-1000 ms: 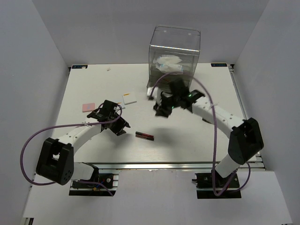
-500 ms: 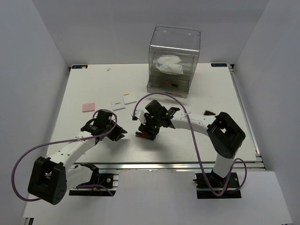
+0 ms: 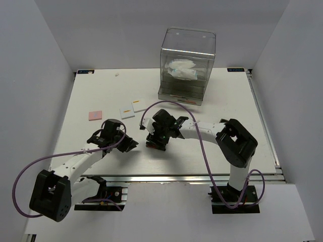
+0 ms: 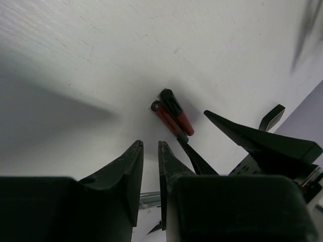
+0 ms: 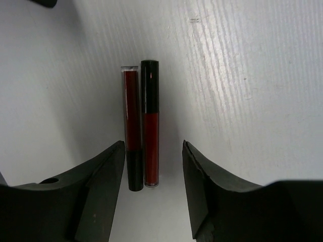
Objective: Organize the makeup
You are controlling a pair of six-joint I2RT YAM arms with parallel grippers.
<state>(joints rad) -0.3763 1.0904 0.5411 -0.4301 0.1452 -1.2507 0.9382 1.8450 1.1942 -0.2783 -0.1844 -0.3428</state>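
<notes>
Two slim red-and-black sticks [image 5: 150, 126] lie side by side on the white table [image 3: 101, 91]. My right gripper [image 5: 153, 145] is open, with one finger on each side of the pair and not touching them. In the top view this gripper [image 3: 153, 142] covers the sticks. My left gripper [image 3: 128, 143] sits just left of them. Its jaws stand a narrow gap apart with nothing between, and its wrist view shows the sticks [image 4: 170, 113] ahead of its gripper [image 4: 150, 147]. Two white flat squares [image 3: 127, 113] [image 3: 139, 105] and a pink square [image 3: 95, 115] lie at the left.
The tall clear drawer box [image 3: 187, 50] stands at the back centre with white-blue packets [image 3: 182, 69] inside and small red items in its bottom drawer [image 3: 180, 95]. The right arm's elbow [image 3: 236, 143] rests low at the right. Grey walls close in on three sides.
The right gripper swung from the drawer box down to the sticks and now straddles them. The left gripper drew back toward the near left and its jaws narrowed.
</notes>
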